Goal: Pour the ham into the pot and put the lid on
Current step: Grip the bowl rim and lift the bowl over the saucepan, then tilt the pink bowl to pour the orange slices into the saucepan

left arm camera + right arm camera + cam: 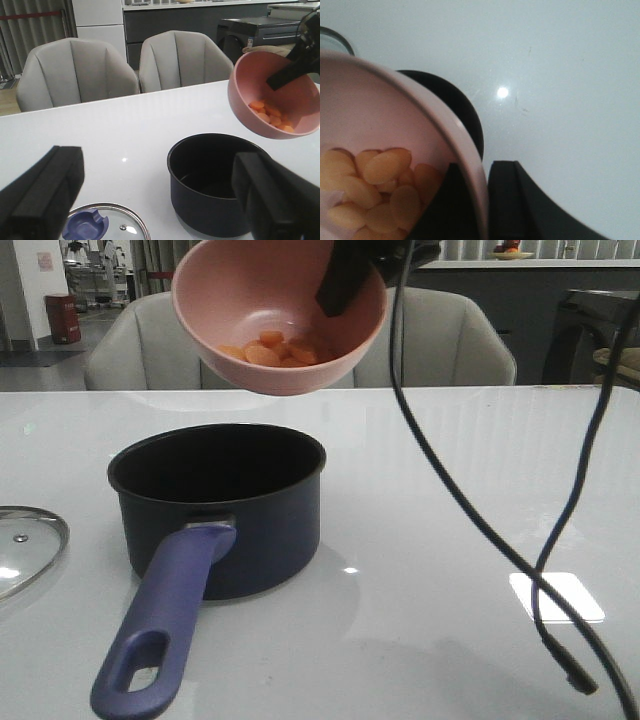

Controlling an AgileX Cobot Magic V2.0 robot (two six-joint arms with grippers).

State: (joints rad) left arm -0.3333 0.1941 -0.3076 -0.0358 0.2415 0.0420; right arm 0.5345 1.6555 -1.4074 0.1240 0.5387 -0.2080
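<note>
We see the right gripper clamped on the rim of the tilted pink bowl, holding the ham above the pot. The left gripper hangs wide open and empty, with the lid flat at the table's left edge.

Pink bowl holds orange-pink ham bits. Dark navy pot, black inside, blue-purple handle; clear lid with steel rim, blue-purple knob. White glossy table, black cables, grey chairs.
</note>
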